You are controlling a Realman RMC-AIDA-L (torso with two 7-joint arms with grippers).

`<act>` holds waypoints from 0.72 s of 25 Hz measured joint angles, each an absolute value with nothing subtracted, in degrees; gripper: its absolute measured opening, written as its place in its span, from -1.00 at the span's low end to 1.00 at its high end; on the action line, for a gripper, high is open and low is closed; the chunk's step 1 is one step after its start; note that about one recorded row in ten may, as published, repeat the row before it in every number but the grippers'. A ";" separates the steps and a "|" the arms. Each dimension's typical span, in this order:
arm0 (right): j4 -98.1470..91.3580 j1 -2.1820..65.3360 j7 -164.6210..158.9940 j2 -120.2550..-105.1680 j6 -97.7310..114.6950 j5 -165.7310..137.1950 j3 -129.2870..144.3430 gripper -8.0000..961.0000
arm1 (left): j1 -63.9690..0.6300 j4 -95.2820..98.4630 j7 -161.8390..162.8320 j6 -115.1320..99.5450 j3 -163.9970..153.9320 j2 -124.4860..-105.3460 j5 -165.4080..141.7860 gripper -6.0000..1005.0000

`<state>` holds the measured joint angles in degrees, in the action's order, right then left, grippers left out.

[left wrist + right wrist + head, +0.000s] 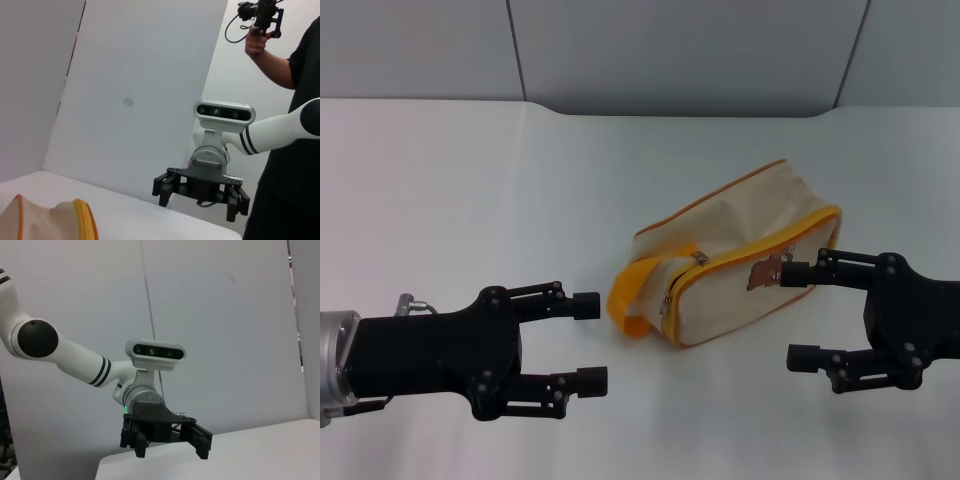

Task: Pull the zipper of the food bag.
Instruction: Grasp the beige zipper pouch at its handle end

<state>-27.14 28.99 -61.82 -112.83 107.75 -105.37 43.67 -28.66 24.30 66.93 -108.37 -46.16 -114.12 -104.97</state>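
The food bag [740,240] lies on its side on the white table [470,200], right of centre. It is cream canvas with yellow-orange piping, a yellow loop handle [628,290] at its left end and a brown bear picture [765,272]. The zipper's silver pull tab [700,258] sits on the yellow band near the handle. My left gripper [588,343] is open and empty, left of the handle and apart from it. My right gripper [799,316] is open at the bag's right end, its upper finger in front of the bear face. The bag's corner shows in the left wrist view [50,222].
A grey wall [670,50] stands behind the table's far edge. In the left wrist view a person [295,125] holding a camera rig stands behind my right gripper [200,192]. The right wrist view shows my left gripper [165,440] above the table.
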 joint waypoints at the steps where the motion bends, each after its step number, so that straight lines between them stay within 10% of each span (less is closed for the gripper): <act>1: -27.14 28.94 -61.60 -112.88 107.76 -105.39 43.74 0.74 | -28.66 24.30 66.86 -108.39 -46.19 -114.12 -104.96 0.62; 18: -27.05 28.87 -60.82 -112.79 107.85 -106.24 43.41 0.74 | -28.69 23.97 66.28 -101.37 -46.22 -115.97 -105.05 0.58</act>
<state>-27.05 28.87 -60.82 -112.79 107.85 -106.24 43.41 -28.69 23.97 66.28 -101.37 -46.22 -115.97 -105.05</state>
